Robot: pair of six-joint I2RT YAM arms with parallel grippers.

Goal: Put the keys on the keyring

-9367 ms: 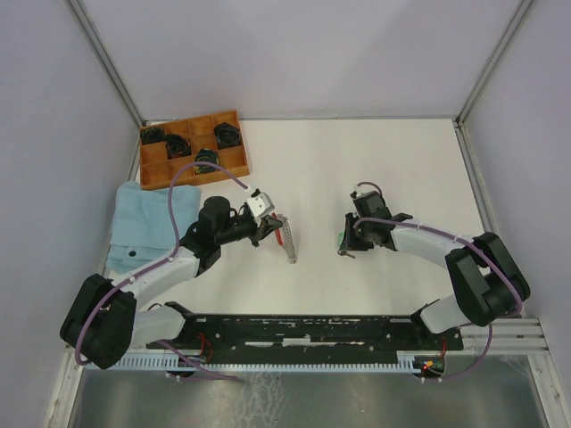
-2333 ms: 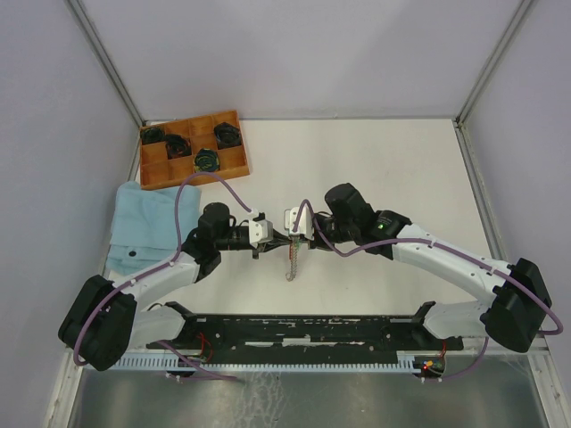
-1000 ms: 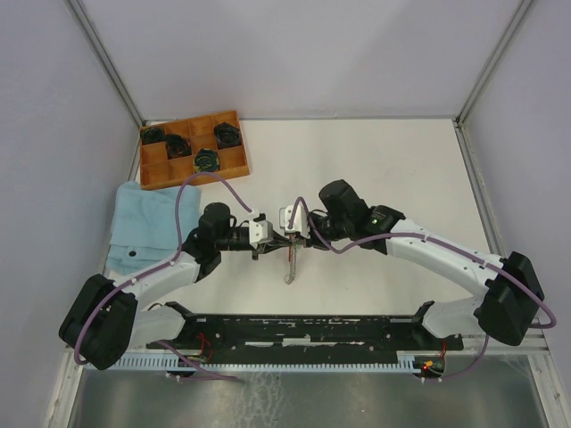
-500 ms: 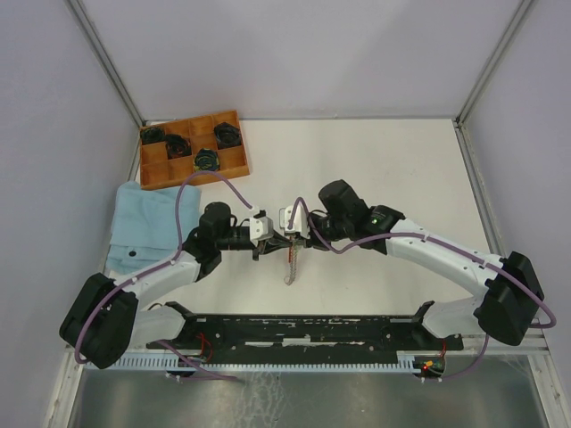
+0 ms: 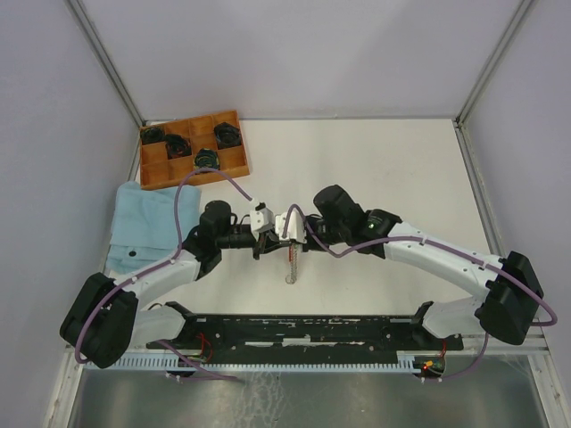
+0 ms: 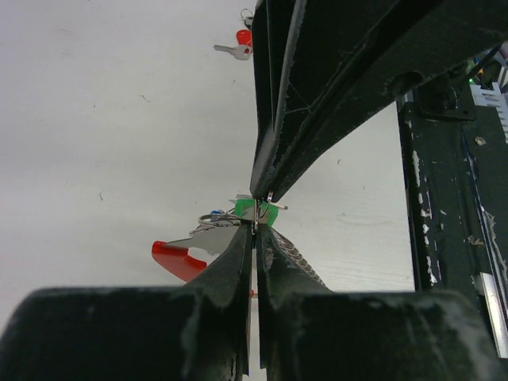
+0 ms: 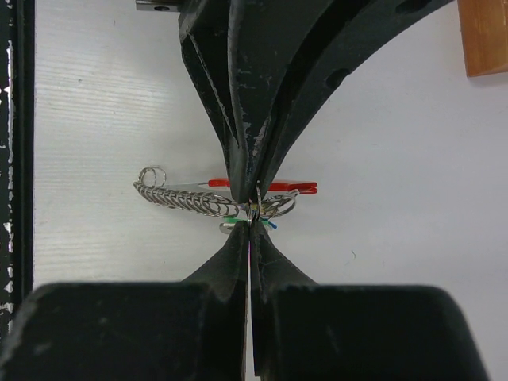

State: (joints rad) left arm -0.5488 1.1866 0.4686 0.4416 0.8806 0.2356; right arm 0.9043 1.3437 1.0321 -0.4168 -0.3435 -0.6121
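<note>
My left gripper (image 5: 272,241) and right gripper (image 5: 287,239) meet tip to tip at the table's middle front. In the left wrist view my left gripper (image 6: 254,226) is shut on the keyring (image 7: 258,208). Its red loop strap (image 6: 181,260) and silver chain (image 6: 300,262) hang below. In the right wrist view my right gripper (image 7: 251,224) is shut on the green-headed key (image 7: 232,220), pressed against the ring. A bit of blue key head (image 7: 271,225) shows beside it. A red-headed key (image 6: 242,49) lies apart on the table. The chain (image 5: 289,266) dangles in the top view.
A wooden tray (image 5: 234,121) with dark round coils stands at the back left. A light blue cloth (image 5: 147,223) lies at the left. A black rail (image 5: 312,328) runs along the near edge. Grey walls close in the table.
The right gripper has come from the table's right side to the left gripper and now pushes slightly further left against it. The chain has swung a little. Both stay shut.
</note>
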